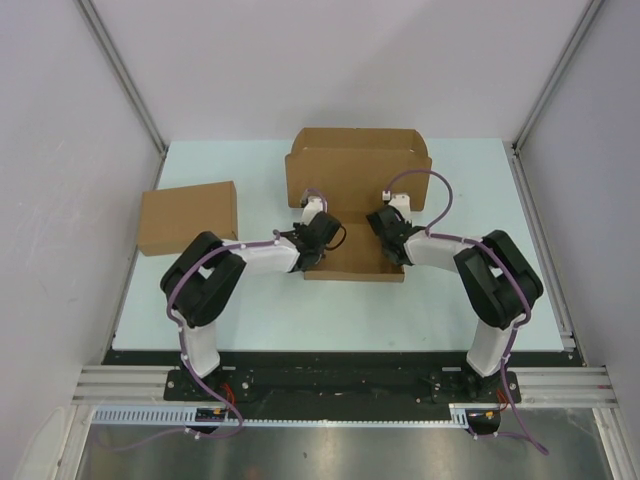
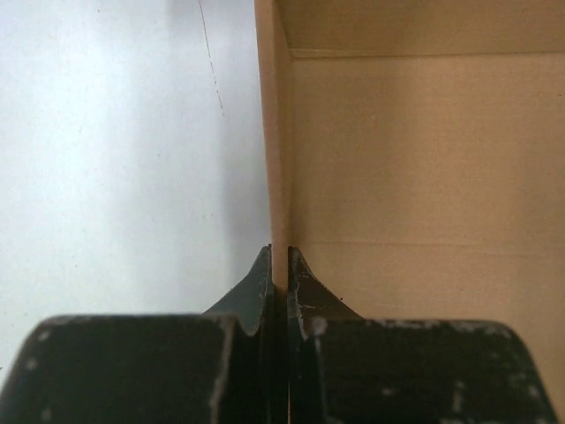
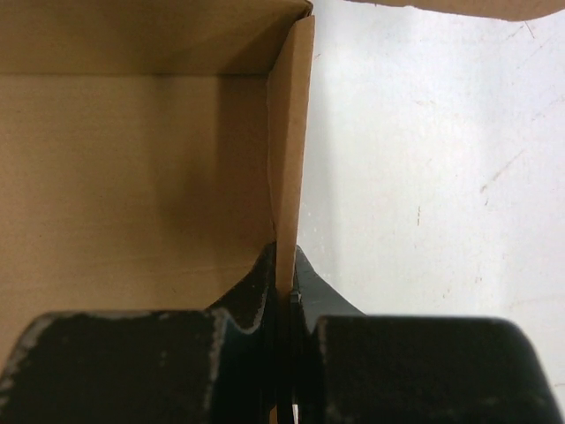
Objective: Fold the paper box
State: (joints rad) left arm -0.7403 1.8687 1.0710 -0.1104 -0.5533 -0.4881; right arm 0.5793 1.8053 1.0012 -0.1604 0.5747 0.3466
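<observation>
The paper box [image 1: 357, 168] is brown die-cut cardboard in the middle of the table, its back panels standing and a low front wall standing toward me. My left gripper [image 1: 312, 238] is shut on the box's upright left side wall [image 2: 279, 159]. My right gripper [image 1: 388, 232] is shut on the upright right side wall [image 3: 290, 150]. In each wrist view the thin wall edge runs straight up from between the closed fingers, with the box's inner floor beside it [image 2: 415, 168] [image 3: 132, 168].
A second plain brown cardboard box [image 1: 188, 217] stands closed at the table's left. The pale table [image 1: 450, 300] is bordered by white walls and metal rails; a black base rail runs along the near edge.
</observation>
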